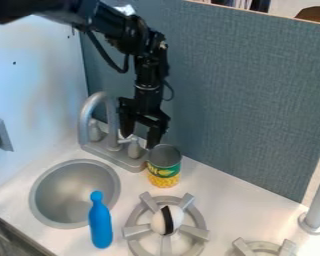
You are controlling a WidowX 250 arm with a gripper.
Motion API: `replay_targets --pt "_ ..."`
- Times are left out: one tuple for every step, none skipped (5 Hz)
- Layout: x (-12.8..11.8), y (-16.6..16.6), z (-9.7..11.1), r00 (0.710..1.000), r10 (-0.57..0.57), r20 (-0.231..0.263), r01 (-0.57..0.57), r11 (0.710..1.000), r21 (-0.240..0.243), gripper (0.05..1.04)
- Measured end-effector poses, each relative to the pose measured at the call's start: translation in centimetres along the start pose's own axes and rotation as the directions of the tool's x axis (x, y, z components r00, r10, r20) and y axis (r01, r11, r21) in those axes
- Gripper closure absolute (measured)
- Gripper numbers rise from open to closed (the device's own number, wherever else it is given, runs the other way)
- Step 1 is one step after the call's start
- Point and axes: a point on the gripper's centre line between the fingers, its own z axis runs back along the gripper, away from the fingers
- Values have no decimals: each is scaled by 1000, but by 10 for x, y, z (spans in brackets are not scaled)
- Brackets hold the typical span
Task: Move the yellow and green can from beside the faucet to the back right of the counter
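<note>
A black two-finger gripper [139, 141] hangs behind and to the right of a round grey sink [74, 186], its fingers spread apart with nothing pinched between them. Nearest it, on the counter at the sink's rear right, stands a cylindrical can with an open top, a dark grey inside and a green-and-yellow label [164, 170]. The can looks stiff, fairly light and smooth enough to slip; a level grip across its upper wall, just below the rim, seems surest. A curved grey faucet [110, 120] rises behind the sink, a blue bottle-shaped object [100, 226] stands by its front right edge, and a white ball-like object with a black band [167, 220] sits on a grey burner [137, 230] to its right.
</note>
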Motion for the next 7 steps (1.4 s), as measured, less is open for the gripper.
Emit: replay_targets --pt "3 0 -12 1000 14 -27 -14 1000 9 83" --pt "9 -8 -19 1000 10 -17 -10 1000 6 83" --pt "12 -26 -27 1000 -15 -14 15 1000 -3 83" --pt "19 -32 -28 1000 -4 21 4 1000 3 83" --pt "25 -35 -30 999 18 48 -19 1000 17 83" --pt "30 -36 -28 997 44 63 -47 998 52 83" --pt "31 -34 -27 997 51 56 -56 996 75 83"
